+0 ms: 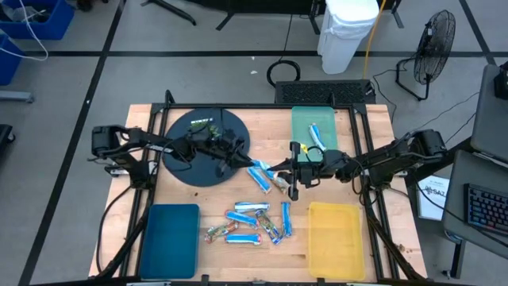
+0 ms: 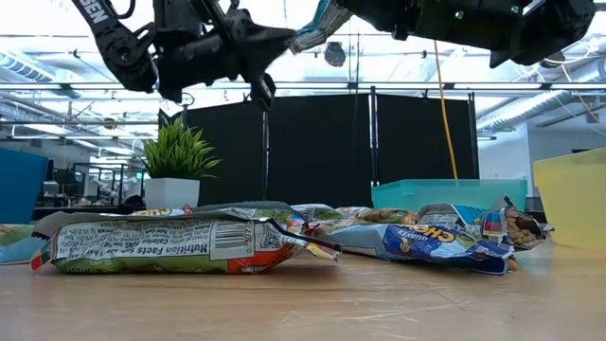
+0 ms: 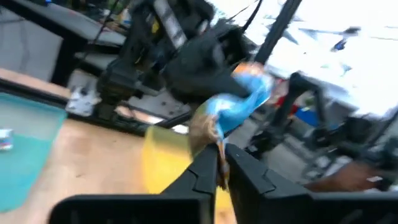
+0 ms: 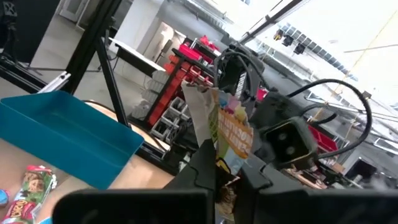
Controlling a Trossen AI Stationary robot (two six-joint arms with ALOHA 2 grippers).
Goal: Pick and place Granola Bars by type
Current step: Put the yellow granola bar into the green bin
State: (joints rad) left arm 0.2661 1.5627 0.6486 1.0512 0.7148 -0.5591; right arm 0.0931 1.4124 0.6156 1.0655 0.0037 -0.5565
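The Granola Bars [image 1: 255, 222] lie mostly in a loose heap on the wooden bench [image 1: 262, 254], in the gap between the blue tray [image 1: 169, 230] and the yellow tray [image 1: 336, 230]; blue-and-white wrappers are mixed there with a few brownish and multicoloured ones. Another blue bar [image 1: 259, 178] lies farther back near the bench's middle, just beside the round black disc [image 1: 190, 163]. One blue-and-white bar [image 1: 317, 136] lies inside the teal tray [image 1: 305, 119] at the back, the only tray with anything visible in it; the blue and yellow trays show bare floors from above.

The right pincer [image 4: 229, 163] is closed on a multicoloured bar [image 4: 230, 127], whose wrapper stands up between its dark fingers; from above it hangs over the bench's middle, close to the teal tray. The left pincer [image 3: 221, 163] reaches in over the black disc, its fingers pressed almost together at the foot of a blue wrapper [image 3: 239, 102]; the blur leaves it unclear whether it actually holds that wrapper. In the low view a green-labelled bar [image 2: 166, 242] lies nearest the camera.
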